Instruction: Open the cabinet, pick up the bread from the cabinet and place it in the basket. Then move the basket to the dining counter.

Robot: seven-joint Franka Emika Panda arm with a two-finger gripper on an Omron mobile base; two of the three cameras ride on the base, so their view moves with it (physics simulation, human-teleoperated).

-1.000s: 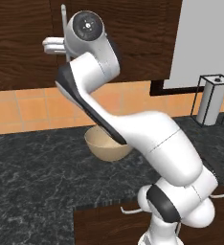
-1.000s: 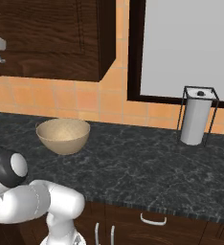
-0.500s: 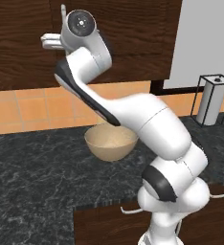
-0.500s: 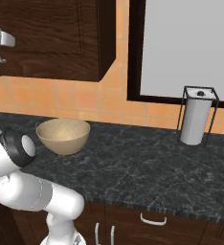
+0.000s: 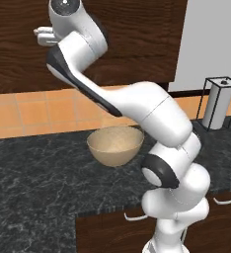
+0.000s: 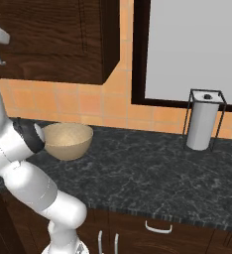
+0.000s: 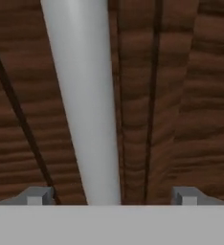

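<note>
Dark brown wood grain of the cabinet (image 7: pixel 181 95) door sits close ahead in the hand view, with its silver bar handle (image 7: pixel 83 95) running from twelve o'clock down to six o'clock between the two finger tips. The gripper (image 7: pixel 111 195) is spread wide and holds nothing; the bar passes between the tips, nearer the nine o'clock one, and no contact is visible.

Risk, as a judgement: because the bar sits off-centre and slants across the view, closing now could press one finger against it first and let it slip out when the door is pulled. Pulling straight back instead of along the door's swing could also drag the grip off the bar.

The tan basket (image 5: pixel 115 144) rests on the black stone counter (image 5: pixel 33 183), below the cabinet at about six o'clock from the hand, partly behind the arm in the left base view.

Hidden: the bread stays shut behind the door. How far the tips reach past the bar cannot be told.
</note>
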